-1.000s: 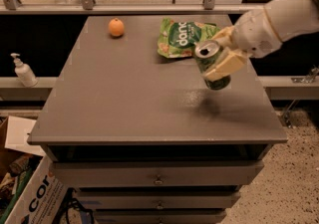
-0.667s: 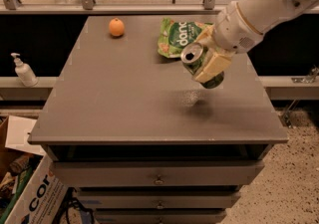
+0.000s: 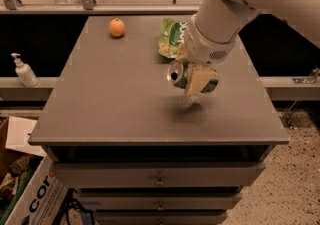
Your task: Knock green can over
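At 9 o'clock, off the table (image 3: 100, 114): soap bottle (image 3: 22, 69). At 11 o'clock on top: orange (image 3: 117, 27). Toward 12: snack bag (image 3: 171, 36). Just right of centre: gripper (image 3: 199, 80), clamped around green can (image 3: 177, 74), held above the tabletop, tipped sideways, silver top facing 9 o'clock, shadow beneath.

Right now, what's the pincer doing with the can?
Pincer shut on can, above the table. Can tipped sideways, top facing left, seemingly lifted clear. Bag behind it, orange far-left; neither blocking.
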`<state>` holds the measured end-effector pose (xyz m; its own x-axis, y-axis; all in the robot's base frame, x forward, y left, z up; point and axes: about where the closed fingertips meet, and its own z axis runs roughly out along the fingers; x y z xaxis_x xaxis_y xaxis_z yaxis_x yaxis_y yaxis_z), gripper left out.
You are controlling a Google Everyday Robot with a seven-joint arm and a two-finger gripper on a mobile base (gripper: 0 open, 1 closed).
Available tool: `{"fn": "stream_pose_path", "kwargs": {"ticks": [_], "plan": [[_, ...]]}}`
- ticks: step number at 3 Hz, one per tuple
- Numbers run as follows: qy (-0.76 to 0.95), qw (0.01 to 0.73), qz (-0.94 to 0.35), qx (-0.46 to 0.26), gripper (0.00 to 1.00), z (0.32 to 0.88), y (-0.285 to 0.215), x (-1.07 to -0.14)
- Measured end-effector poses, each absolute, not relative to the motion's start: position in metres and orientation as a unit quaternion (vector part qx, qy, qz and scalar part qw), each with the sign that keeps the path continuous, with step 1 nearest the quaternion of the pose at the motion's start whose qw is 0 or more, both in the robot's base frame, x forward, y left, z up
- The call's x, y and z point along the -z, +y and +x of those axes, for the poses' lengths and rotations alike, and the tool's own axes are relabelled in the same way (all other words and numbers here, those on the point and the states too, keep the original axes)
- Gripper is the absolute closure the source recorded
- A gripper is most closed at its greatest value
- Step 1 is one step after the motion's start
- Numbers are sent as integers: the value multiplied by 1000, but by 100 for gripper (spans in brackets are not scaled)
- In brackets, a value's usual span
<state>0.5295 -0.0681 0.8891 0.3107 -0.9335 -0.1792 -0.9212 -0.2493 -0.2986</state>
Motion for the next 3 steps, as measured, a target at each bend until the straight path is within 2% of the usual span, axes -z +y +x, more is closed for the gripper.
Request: {"fn": "stream_pose_path", "kwargs": {"ticks": [1,2,3], "plan": [[567,133,-809,73,100,517,-63,-871],[566,122,-811,82,100,516,-68,-866],[566,123,-811,83,82,515,-68,-867]]}}
